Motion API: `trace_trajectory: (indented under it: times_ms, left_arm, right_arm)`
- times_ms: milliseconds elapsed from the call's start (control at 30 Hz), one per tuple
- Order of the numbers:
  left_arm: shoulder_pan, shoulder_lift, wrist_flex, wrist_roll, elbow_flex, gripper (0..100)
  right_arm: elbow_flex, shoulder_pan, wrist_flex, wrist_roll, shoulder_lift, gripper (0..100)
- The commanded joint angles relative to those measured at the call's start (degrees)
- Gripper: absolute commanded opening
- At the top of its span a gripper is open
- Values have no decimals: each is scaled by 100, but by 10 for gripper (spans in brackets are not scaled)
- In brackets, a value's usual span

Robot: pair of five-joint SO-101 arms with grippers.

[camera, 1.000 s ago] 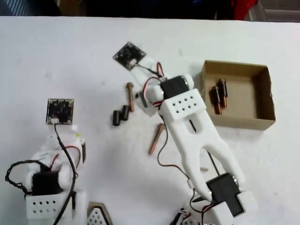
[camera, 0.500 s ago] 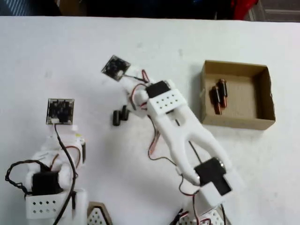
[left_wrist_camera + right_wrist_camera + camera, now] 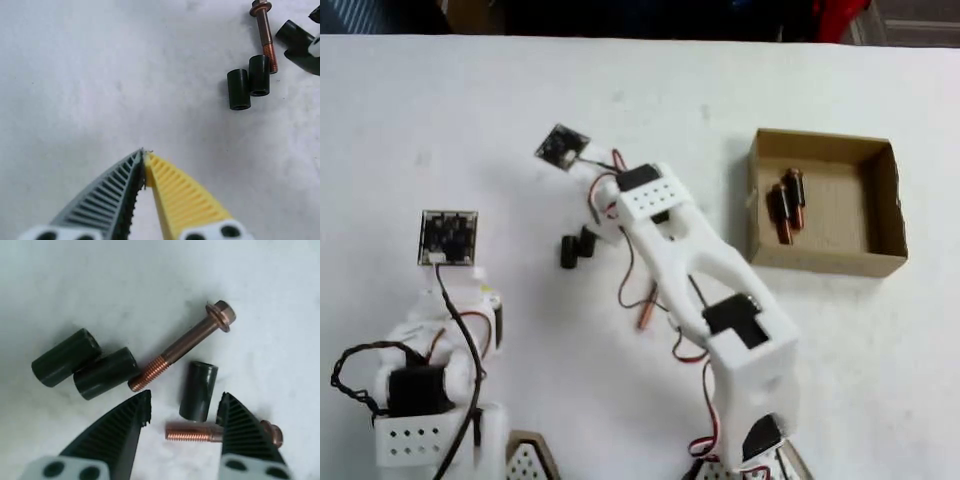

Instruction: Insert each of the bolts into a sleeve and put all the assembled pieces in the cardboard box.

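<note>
In the right wrist view my right gripper (image 3: 184, 407) is open and low over the table, with an upright-lying black sleeve (image 3: 199, 390) between its fingertips, untouched. A copper bolt (image 3: 182, 347) lies just beyond, and a second bolt (image 3: 197, 432) is partly under one finger. Two more black sleeves (image 3: 65, 357) (image 3: 106, 372) lie side by side. From above, the right arm (image 3: 645, 195) covers this spot, next to the sleeve pair (image 3: 577, 245). My left gripper (image 3: 144, 152) is shut and holds nothing, well short of the sleeves (image 3: 249, 82) and bolt (image 3: 265, 32).
The cardboard box (image 3: 875, 205) stands at the right with assembled pieces (image 3: 788, 205) inside. A copper bolt (image 3: 647, 310) lies beside the right arm's forearm. The left arm (image 3: 430, 390) sits folded at the near left corner. The white table stretches bare at the far left.
The right arm has swung left, away from the box, and folded down over the loose sleeves and bolt. The left arm has not moved.
</note>
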Motion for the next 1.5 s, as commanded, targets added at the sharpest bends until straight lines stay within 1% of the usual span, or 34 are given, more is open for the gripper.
trace_trajectory:
  times_ms: [0, 267, 467, 600, 967, 1133, 1200, 1300, 1467]
  left_arm:
    - [-57, 57, -176, -44, -35, 26]
    - [-57, 57, -176, -44, -35, 26]
    - [-57, 57, -176, -44, -35, 26]
    - [-57, 57, -176, -44, -35, 26]
    - [-57, 57, -176, -44, -26, 26]
    - [-57, 57, -176, -44, -26, 27]
    - [-57, 57, -176, -44, -26, 27]
    - [-57, 57, -193, -53, 44, 27]
    - [-57, 57, -422, -53, 211, 27]
  right_arm:
    - [-651, 154, 40, 53, 198, 194]
    - [-1512, 382, 57, 53, 971, 193]
    - [-2154, 338, 505, 53, 1455, 193]
    - [-2690, 347, 708, 62, 1895, 138]
    - [-5011, 338, 2378, 62, 3222, 115]
    - [-5934, 338, 2914, 53, 3688, 12]
    - [-6251, 338, 3143, 26, 3811, 24]
    - [-6664, 338, 3477, 18, 3899, 16]
    - [-7376, 277, 4092, 9, 3925, 16]
